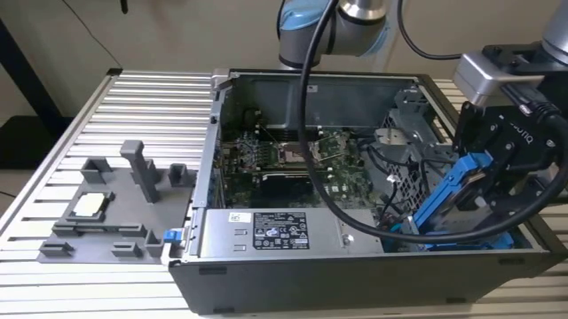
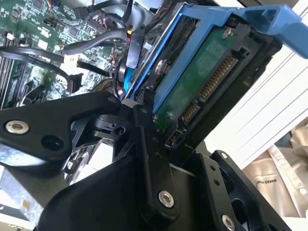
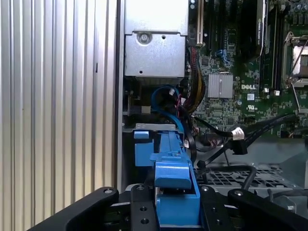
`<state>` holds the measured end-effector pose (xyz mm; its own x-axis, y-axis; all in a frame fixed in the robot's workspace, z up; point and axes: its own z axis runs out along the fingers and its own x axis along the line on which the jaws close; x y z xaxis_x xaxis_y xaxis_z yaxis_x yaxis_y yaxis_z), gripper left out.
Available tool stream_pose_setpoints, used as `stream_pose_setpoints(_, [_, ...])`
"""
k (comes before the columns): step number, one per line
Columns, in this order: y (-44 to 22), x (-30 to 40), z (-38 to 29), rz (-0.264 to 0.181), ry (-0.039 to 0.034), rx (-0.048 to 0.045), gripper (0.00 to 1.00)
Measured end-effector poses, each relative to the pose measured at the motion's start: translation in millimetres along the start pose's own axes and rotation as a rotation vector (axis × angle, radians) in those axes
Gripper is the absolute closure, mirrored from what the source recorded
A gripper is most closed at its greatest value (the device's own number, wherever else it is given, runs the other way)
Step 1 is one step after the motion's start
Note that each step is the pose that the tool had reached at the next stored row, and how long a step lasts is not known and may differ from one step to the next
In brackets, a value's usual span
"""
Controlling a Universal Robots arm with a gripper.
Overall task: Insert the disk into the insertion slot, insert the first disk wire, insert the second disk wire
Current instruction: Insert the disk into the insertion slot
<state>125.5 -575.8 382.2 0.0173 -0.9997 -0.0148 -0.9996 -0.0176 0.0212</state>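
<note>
black gripper (image 3: 175, 209), fingers (image 3: 139, 211) clamped on blue-framed silver-grey hard disk (image 1: 448, 191), tilted | risk: skewed entry jams, snags loose black cables (image 3: 269, 123)

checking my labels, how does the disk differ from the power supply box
The disk is framed in bright blue plastic; the power supply box is plain grey with a white sticker. The disk stands steeply tilted, clamped in the gripper; the power supply box lies flat, seated in the computer case. The disk is a thin slab; the power supply box is deeper. Both are rectangular.
</note>
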Motion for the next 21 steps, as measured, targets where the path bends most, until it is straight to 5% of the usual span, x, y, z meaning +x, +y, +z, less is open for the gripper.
stream_pose_setpoints(12, [-1.0, 0.3, 21.6, 0.0, 0.0001, 0.0, 0.67])
stream_pose_setpoints(21, [-1.1, 0.3, 22.9, 0.0, -0.0001, 0.0, 0.66])
